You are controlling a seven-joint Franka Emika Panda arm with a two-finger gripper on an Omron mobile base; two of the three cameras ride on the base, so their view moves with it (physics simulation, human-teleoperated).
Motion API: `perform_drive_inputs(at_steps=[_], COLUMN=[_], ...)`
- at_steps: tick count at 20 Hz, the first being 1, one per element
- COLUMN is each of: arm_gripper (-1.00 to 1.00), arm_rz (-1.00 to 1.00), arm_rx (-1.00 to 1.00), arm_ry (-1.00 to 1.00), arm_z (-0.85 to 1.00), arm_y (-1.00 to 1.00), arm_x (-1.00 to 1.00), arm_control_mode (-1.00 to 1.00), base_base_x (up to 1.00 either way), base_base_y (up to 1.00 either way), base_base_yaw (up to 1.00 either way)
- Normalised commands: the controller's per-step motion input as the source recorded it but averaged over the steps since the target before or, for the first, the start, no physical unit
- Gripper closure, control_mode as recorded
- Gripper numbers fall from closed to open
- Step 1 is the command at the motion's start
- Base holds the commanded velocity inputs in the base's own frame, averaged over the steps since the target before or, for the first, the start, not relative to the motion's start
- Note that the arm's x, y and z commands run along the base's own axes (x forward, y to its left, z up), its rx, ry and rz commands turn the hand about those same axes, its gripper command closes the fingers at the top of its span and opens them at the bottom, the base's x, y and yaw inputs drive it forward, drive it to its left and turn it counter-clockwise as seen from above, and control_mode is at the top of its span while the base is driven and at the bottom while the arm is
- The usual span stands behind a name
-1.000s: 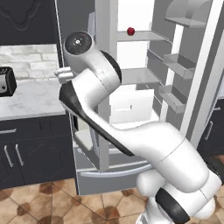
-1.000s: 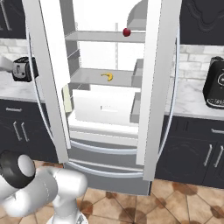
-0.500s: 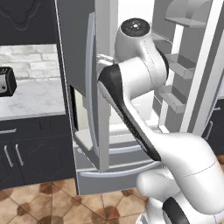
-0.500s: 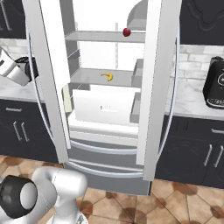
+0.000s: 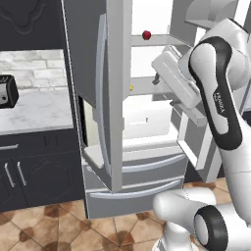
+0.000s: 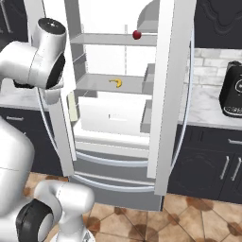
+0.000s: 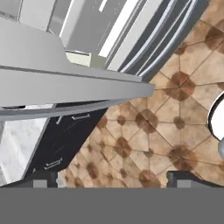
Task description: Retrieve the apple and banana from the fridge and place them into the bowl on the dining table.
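Observation:
The fridge (image 5: 93, 73) stands with both upper doors open and its white inside showing. On an upper shelf sits the dark red apple (image 5: 146, 35) (image 6: 136, 34). One shelf lower lies the yellow banana (image 6: 115, 83), of which a small yellow bit (image 5: 131, 88) peeks past the left door. My arm (image 5: 218, 98) is raised in front of the fridge's right side, short of the shelves. In the hand view my gripper (image 7: 114, 180) is open with nothing between its far-apart fingertips (image 7: 41, 181), and it looks down at a door edge and the floor. The bowl and the dining table are out of view.
Dark cabinets with marble counters flank the fridge (image 6: 175, 71). A toaster (image 5: 6, 91) sits on the left counter and a black appliance (image 6: 231, 94) on the right one. The open left door (image 5: 105, 98) juts toward me. Below lie steel drawers (image 6: 113, 170) and a brown tiled floor (image 7: 166, 131).
My arm has swung up and across from the left door to the front of the fridge's right side. The apple, the banana and the base have stayed where they were.

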Motion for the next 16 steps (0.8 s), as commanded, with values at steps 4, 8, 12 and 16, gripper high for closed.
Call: perform_drive_inputs(at_steps=[4,8,12,16], arm_gripper=[-1.00,-1.00,-1.00,-1.00], arm_rz=[0.00,0.00,0.00,0.00], arm_rx=[0.20,0.01,0.02,0.10], arm_ry=[0.03,-0.15,-0.28,-0.25], arm_z=[-0.14,-0.22,-0.09,0.00], arm_y=[-0.02,0.14,0.04,0.00], arm_x=[0.11,0.11,0.01,0.00], arm_control_mode=[-1.00,-1.00,-1.00,-1.00], base_base_x=[0.00,0.00,0.00,0.00], base_base_y=[0.00,0.00,0.00,0.00], base_base_yaw=[0.00,0.00,0.00,0.00])
